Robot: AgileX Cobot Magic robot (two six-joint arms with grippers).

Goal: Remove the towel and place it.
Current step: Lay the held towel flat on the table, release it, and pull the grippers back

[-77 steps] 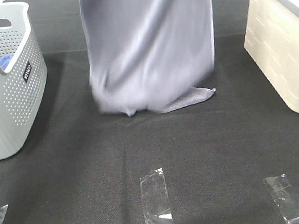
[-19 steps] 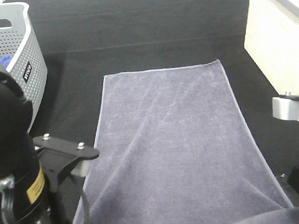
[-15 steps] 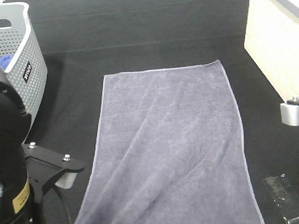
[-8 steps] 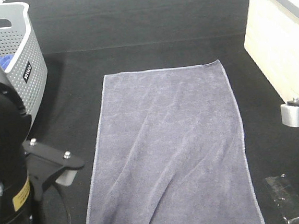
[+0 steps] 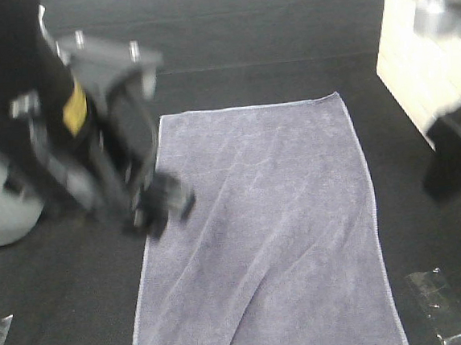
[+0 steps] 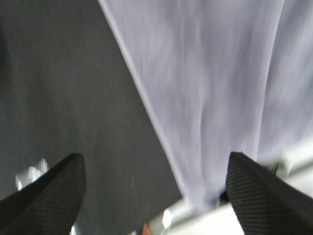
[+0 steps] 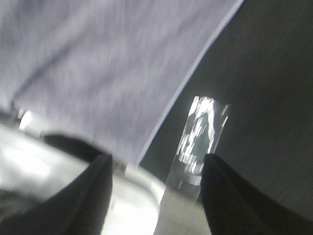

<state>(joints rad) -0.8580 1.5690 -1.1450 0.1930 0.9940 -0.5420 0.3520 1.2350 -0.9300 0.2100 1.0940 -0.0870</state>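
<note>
The greyish-lavender towel [image 5: 268, 234] lies spread flat along the middle of the black table, with nothing holding it. My left gripper [image 5: 162, 204], blurred by motion, hangs over the towel's left hem. In the left wrist view its fingers [image 6: 49, 196] stand wide apart and empty, with the towel [image 6: 210, 88] and its hem below. My right gripper [image 7: 156, 191] is open too, nothing between its fingers [image 7: 230, 196], above the bare table past the towel's right hem [image 7: 112, 63]. The right arm [image 5: 454, 141] is a dark blur at the table's right side.
A grey perforated basket [image 5: 0, 221] stands at the left, mostly behind the left arm. A cream bin [image 5: 423, 67] stands at the far right. Clear tape strips [image 5: 440, 307] [image 7: 203, 129] are stuck on the black cloth near the front edge.
Both arms have swung down and toward the front edge; the left now hangs over the towel's left hem. The towel has stayed flat and still.
</note>
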